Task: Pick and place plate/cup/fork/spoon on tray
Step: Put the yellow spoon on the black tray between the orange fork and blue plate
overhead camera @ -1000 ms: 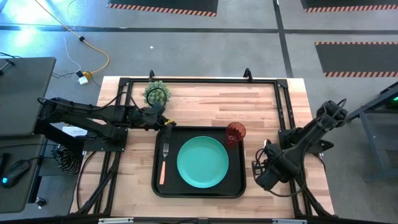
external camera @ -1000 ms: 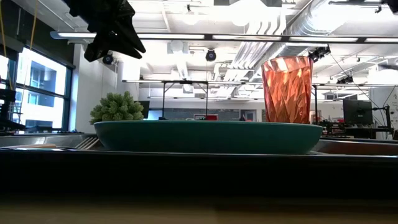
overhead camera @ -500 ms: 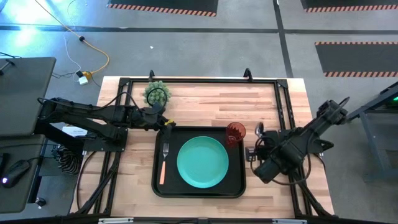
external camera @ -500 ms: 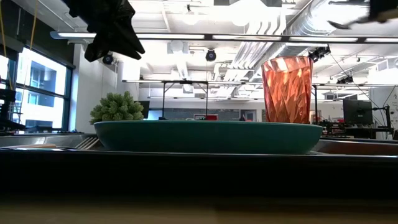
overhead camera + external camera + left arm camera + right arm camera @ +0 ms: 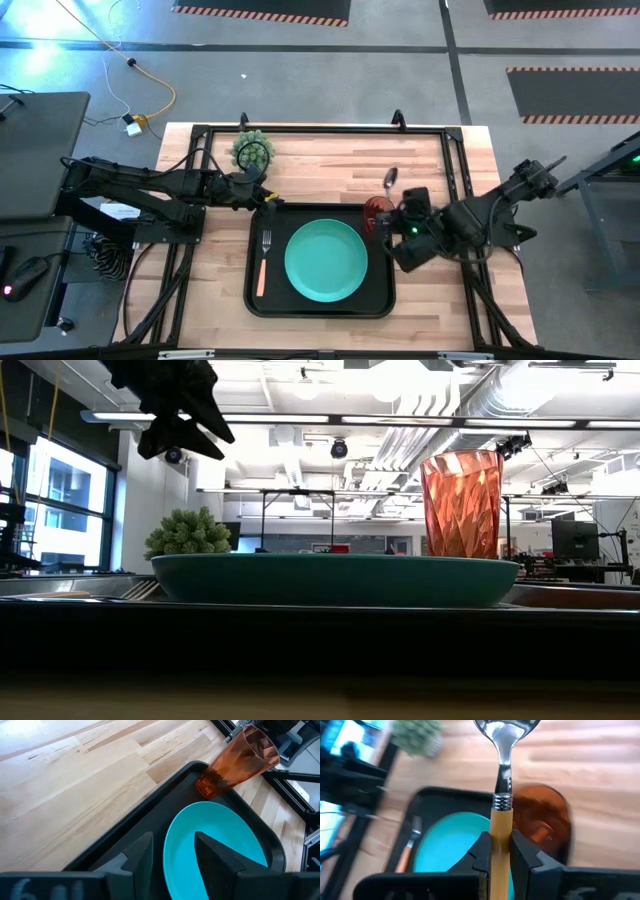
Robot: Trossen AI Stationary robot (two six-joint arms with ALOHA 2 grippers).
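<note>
With plate (image 5: 326, 261), fork (image 5: 264, 262) and cup (image 5: 379, 213) already lying on the tray (image 5: 320, 307), seemed to be at the last step: bringing the spoon (image 5: 501, 790) in. Nearest the front edge, saw only the tray's rim; then the teal plate at its middle, the fork along its left side with tines pointing to the far edge, the cup upright in the far right corner, just beside the plate. Just right of the cup, found the right gripper (image 5: 402, 222) pinching the spoon by its tan handle, fingers (image 5: 482, 851) pressed to either side of it, bowl pointing away over the bare wood past the tray's far right corner. Judged the next move to call for swinging the spoon over the strip of tray right of the plate, lowering it clear of the cup so as not to tip it, then letting go. At the tray's far left corner, found the left gripper (image 5: 172, 855) waiting above the rim, fingers spread and holding nothing. Farther back, a spiky green potted plant (image 5: 252, 150) near the table's far left. Could read no brand, label or writing anywhere.
</note>
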